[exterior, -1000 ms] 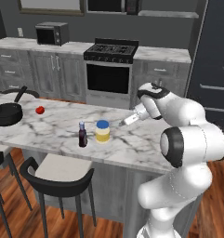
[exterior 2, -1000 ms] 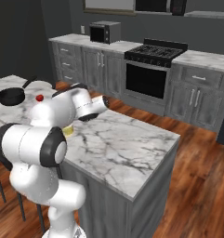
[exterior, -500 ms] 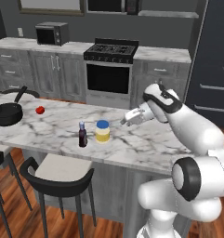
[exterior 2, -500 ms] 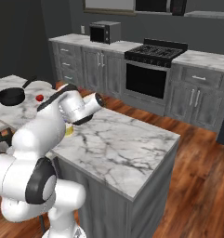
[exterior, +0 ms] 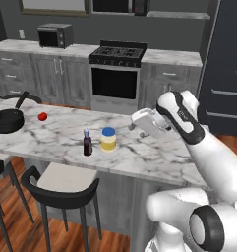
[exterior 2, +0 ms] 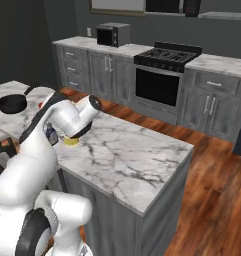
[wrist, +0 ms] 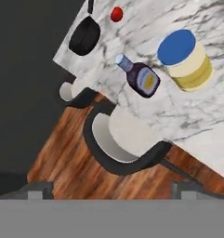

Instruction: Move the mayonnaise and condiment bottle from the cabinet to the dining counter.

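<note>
Simulated kitchen, dark walls, grey panelled lower cabinets, warm wood-plank floor.

Long dining counter [exterior: 154, 160] with glossy white marble top, grey veins, grey wood-grain base. Standing on it, side by side and about a bottle's width apart: the mayonnaise [exterior: 108, 139], a short wide jar, pale yellow body, round blue screw lid; and the condiment bottle [exterior: 87, 143], small, dark brown-red, narrow neck, blue cap, yellow label seen in the hand view [wrist: 150, 82]. Both upright.

White gripper [exterior: 133, 121] raised above the marble, empty, fingers spread wide apart, touching nothing. Mayonnaise jar below and a little to the claw's left in the left base view, bottle just beyond the jar, farther from the claw. In the hand view, jar [wrist: 185, 61] and bottle [wrist: 139, 76] well ahead of the dark fingertips [wrist: 39, 189], apart from them.

Farther from the claw along the same counter: small round red fruit [exterior: 42, 116], then a matte black frying pan [exterior: 7, 121] with long handle.

Below the counter edge, beneath the bottle: black curved-back stool [exterior: 61, 183] with pale round seat.

Across the room: black stove [exterior: 115, 74] and dark boxy microwave [exterior: 55, 35] on marble worktop.
</note>
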### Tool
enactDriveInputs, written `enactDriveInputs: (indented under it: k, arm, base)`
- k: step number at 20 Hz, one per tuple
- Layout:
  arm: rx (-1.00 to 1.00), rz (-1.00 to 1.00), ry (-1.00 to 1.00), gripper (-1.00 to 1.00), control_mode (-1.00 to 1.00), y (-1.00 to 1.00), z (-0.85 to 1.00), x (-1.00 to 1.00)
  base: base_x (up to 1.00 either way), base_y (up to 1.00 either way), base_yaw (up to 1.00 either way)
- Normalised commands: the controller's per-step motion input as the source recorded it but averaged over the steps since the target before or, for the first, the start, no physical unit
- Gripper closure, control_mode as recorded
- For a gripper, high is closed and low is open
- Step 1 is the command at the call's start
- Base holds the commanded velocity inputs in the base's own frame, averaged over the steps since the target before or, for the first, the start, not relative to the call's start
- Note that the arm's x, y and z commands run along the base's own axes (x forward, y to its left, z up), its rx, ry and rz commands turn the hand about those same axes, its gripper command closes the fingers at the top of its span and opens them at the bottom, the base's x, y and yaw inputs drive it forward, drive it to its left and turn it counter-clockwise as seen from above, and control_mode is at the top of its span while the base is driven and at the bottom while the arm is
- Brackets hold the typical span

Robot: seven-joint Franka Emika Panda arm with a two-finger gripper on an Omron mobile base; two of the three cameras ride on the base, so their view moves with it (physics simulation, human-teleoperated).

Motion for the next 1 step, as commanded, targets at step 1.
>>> enactDriveInputs:
  k: [1]
  arm:
    - [-0.17,-0.23,0.15,-1.00,-1.00,0.00,0.22,-0.51]
  base:
    - [0.00,0.00,0.00]
